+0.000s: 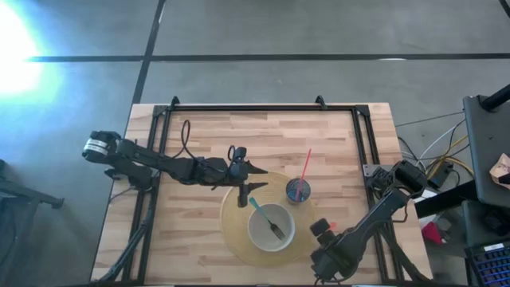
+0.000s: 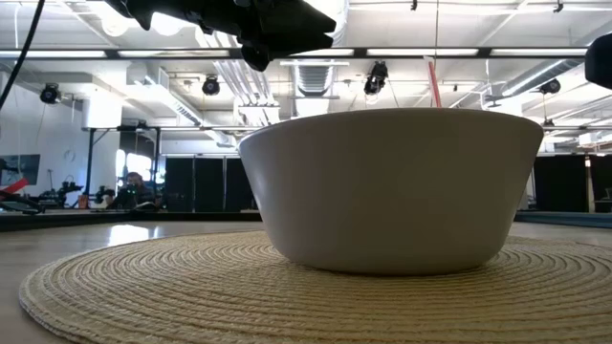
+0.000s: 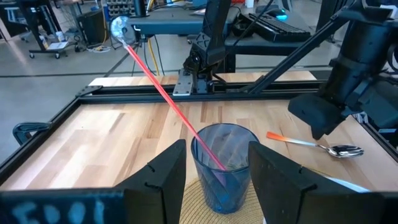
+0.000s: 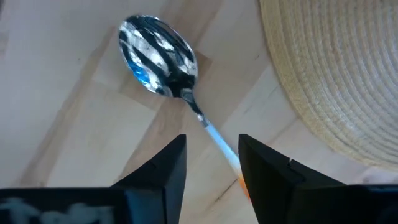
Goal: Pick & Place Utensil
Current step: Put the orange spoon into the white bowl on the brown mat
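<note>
Right gripper [image 4: 211,168] — fingers parted — straddles the spoon [image 4: 160,55] beside the mat [image 4: 336,74].

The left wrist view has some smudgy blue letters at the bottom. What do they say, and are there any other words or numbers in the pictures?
Blue marks on the dark bar at the bottom of the left wrist view: too blurred to read.
Faint marks on the dark bar at the bottom of the right wrist view: too blurred to read.
Bowl, blue cup, spoon, woven mat: no text or numbers.
</note>
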Controlling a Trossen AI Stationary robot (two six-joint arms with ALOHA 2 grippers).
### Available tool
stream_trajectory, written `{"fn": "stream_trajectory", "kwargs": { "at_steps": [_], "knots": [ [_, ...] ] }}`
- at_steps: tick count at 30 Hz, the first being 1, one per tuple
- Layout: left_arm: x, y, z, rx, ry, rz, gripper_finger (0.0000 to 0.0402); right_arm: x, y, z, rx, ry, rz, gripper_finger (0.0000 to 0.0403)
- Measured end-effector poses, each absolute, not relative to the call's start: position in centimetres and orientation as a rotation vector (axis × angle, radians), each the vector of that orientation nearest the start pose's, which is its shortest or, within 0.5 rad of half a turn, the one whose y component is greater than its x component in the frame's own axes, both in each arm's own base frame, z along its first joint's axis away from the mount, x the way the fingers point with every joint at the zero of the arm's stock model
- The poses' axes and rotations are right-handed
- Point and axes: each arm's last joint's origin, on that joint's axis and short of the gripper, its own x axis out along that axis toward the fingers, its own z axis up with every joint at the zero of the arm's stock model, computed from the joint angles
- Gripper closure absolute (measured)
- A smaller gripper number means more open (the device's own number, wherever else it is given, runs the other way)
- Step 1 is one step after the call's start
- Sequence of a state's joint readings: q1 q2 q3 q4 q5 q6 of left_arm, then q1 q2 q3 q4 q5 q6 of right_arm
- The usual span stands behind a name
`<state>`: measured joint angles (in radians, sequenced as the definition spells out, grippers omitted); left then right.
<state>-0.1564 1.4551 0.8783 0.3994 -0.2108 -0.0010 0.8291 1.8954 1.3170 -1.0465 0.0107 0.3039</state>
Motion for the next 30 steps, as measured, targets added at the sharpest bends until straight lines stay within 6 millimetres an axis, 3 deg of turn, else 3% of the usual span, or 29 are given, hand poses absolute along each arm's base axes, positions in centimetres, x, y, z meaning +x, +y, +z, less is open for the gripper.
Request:
{"fn": "stream_trajectory", "kwargs": {
  "at_steps": [8,30],
  "knots": [
    [31.9,-4.4,26.5,0.024,0.175,0.055,0.0234,22.6,24.5,16.6,-0.482,1.565,0.390,0.0251],
    [31.9,-4.4,26.5,0.023,0.175,0.055,0.0234,22.1,24.0,13.9,-0.443,1.508,0.421,0.0294]
  ]
}}
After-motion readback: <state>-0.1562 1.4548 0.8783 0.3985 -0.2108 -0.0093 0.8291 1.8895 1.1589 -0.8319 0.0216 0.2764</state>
